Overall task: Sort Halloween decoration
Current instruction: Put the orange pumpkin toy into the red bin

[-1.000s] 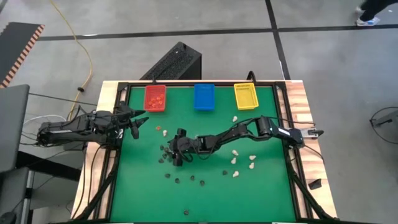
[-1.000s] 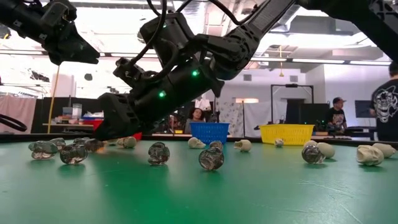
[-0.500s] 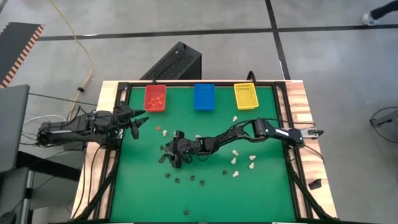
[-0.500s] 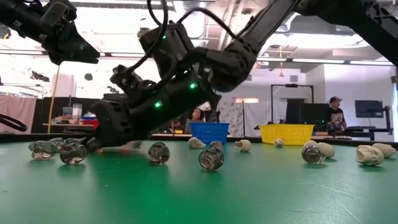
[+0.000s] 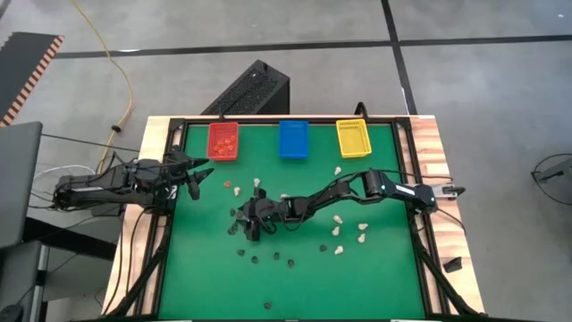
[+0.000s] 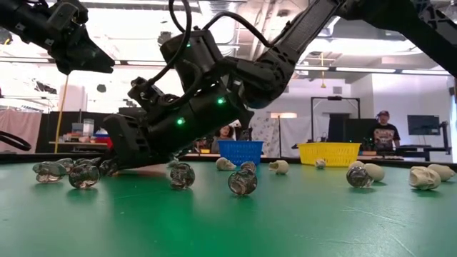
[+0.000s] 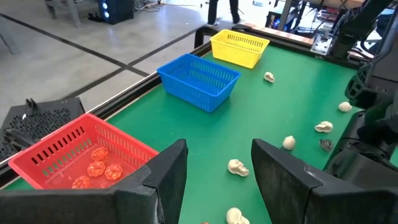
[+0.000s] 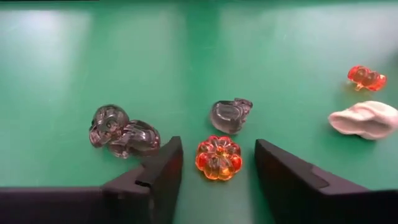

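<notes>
The Halloween decoration lies scattered on the green table (image 5: 197,268): cream pieces (image 5: 338,219), smoky dark ones (image 8: 123,134) and orange ones. My right gripper (image 8: 217,171) reaches low over the table's middle (image 5: 247,222), open. Its fingers stand on either side of an orange pumpkin trinket (image 8: 219,157) that lies on the mat, with a gap on both sides. My left gripper (image 7: 214,174) hangs open above the table's left edge (image 5: 201,179), with nothing between its fingers.
Along the far edge stand a red bin (image 5: 223,140) holding orange pieces (image 7: 96,171), a blue bin (image 5: 293,139) and a yellow bin (image 5: 353,138). A dark trinket (image 8: 230,115) lies just beyond the pumpkin. A cream one (image 8: 364,119) and a small orange one (image 8: 365,77) lie to one side.
My right gripper has sunk toward the table and tipped lower; in the low view its fingers have come down from just above the trinkets to the mat's level. The trinkets have stayed where they were.
</notes>
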Robot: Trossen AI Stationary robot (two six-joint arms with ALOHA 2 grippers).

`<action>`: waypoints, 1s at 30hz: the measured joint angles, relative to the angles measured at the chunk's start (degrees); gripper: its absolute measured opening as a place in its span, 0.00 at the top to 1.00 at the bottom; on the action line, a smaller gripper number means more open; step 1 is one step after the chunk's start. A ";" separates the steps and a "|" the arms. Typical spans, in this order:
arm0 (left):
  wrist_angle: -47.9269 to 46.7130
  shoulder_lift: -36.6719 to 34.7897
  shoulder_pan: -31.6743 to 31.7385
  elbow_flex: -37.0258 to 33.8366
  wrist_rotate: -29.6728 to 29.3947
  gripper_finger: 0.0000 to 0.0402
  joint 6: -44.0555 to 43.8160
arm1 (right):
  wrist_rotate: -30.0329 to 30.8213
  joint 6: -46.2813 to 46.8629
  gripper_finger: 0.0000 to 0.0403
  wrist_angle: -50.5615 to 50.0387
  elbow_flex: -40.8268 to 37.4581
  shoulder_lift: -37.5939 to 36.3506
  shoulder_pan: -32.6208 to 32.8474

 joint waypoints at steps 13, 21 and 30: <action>0.00 0.00 0.00 0.00 0.00 0.58 -0.15 | 0.31 0.41 0.71 -0.79 0.00 -0.04 -0.07; 0.00 0.00 0.00 0.00 0.00 0.58 -0.15 | 0.35 3.16 0.71 -0.46 0.00 -0.04 -0.04; 0.00 0.00 0.00 0.00 0.00 0.58 -0.15 | 0.33 0.87 0.71 -2.64 2.57 -0.44 -0.28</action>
